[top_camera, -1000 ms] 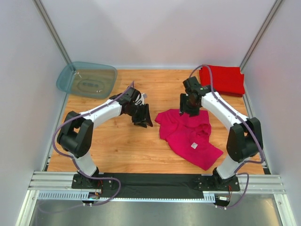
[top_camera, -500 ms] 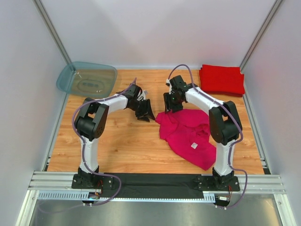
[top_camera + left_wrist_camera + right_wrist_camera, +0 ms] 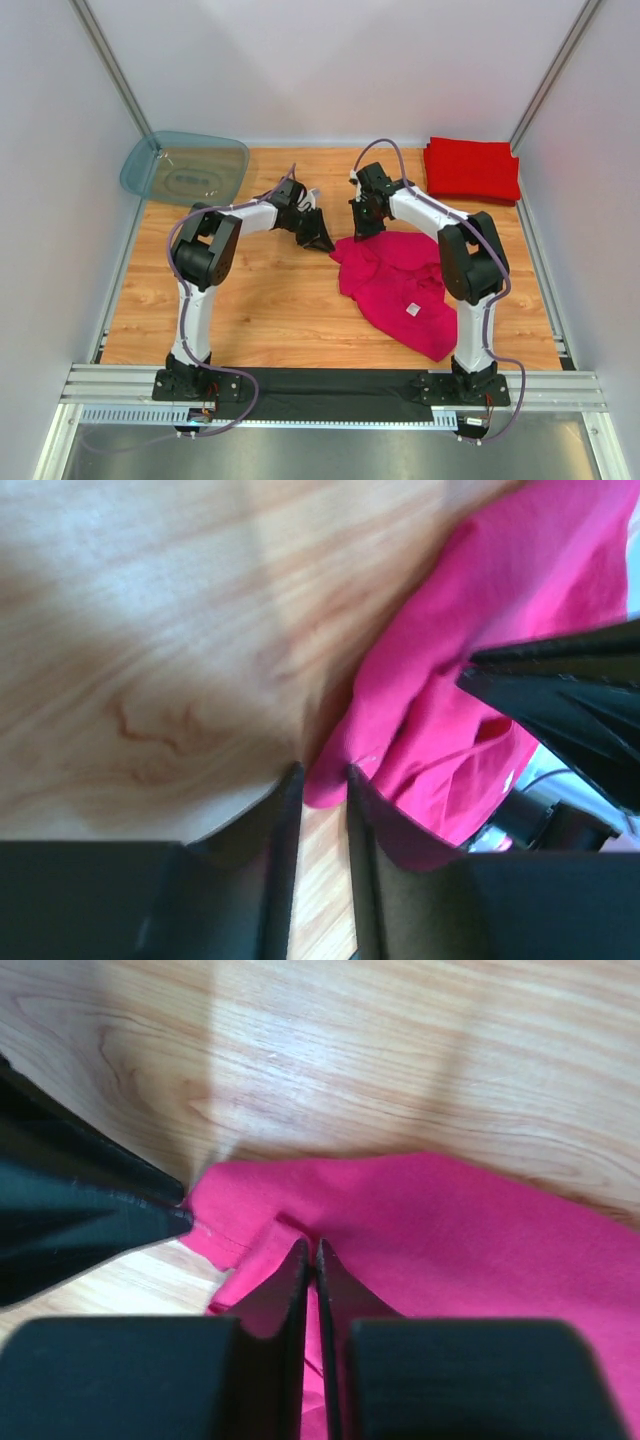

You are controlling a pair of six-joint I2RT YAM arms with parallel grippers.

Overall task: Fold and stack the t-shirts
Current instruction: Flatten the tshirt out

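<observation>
A crumpled magenta-pink t-shirt (image 3: 400, 280) with a small white neck label (image 3: 411, 310) lies right of centre on the wooden table. My left gripper (image 3: 320, 238) is down at its far-left corner. In the left wrist view the jaws (image 3: 320, 772) stand narrowly open, with that corner of the pink t-shirt (image 3: 450, 660) lying between the tips. My right gripper (image 3: 362, 228) is at the shirt's far edge just beside it. In the right wrist view it (image 3: 310, 1245) is shut, pinching a raised fold of the pink cloth (image 3: 450, 1220). Folded red t-shirts (image 3: 472, 168) sit at the far right corner.
A translucent blue-grey tub (image 3: 185, 168) lies at the far left corner. The two grippers are close together, each one's black finger showing in the other's wrist view. White walls enclose the table on three sides.
The left gripper slid right to the shirt's corner and its jaws narrowed. The right gripper moved left along the shirt's far edge and closed on the cloth.
</observation>
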